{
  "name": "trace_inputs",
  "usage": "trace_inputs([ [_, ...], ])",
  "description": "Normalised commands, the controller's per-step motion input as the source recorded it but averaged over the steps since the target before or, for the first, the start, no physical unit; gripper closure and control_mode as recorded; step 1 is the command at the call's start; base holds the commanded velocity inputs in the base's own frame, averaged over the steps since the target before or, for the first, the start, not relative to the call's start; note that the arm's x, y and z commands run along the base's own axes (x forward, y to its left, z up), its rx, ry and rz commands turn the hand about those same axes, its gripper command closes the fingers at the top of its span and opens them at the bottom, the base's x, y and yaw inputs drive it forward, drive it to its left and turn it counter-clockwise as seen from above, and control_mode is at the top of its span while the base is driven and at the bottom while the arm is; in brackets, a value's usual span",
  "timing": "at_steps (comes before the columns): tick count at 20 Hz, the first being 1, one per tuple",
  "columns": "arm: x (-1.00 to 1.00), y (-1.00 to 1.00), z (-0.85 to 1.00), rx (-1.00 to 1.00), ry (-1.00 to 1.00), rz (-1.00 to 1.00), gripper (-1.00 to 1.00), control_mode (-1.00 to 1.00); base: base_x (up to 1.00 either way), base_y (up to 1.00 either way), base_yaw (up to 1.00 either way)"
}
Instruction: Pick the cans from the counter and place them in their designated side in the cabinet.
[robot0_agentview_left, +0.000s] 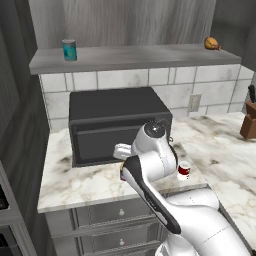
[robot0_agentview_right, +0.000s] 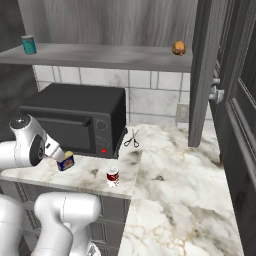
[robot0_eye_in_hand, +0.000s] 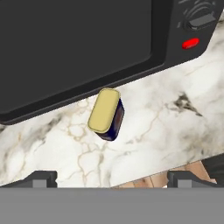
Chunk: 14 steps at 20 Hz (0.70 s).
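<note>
Nothing shelved yet: fingers (robot0_eye_in_hand: 112, 177) spread wide above the yellow-topped dark blue can (robot0_eye_in_hand: 106, 113), red white-banded can (robot0_agentview_right: 113, 177) waiting on the marble desk (robot0_agentview_right: 175, 185).

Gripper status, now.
Gripper: open, fingers wide apart, holding nothing, above the yellow-topped can on the counter.

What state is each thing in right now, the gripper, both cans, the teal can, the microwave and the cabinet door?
gripper: open, above the counter.
yellow-topped can: upright, ungrasped.
red can: upright, near the edge.
teal can: upright on the shelf.
microwave: door closed.
cabinet door: swung open.
</note>
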Motion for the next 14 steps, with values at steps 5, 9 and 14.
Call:
trace_inputs([
  [5,0.09,0.0,-0.15,0.0,0.0,-0.01,-1.0,-1.0,0.0,0.0,0.0],
  [9,0.1,0.0,-0.17,0.0,0.0,-0.01,-1.0,-1.0,0.0,0.0,0.0],
  [14,0.11,0.01,-0.18,0.0,0.0,-0.01,-1.0,-1.0,0.0,0.0,0.0],
])
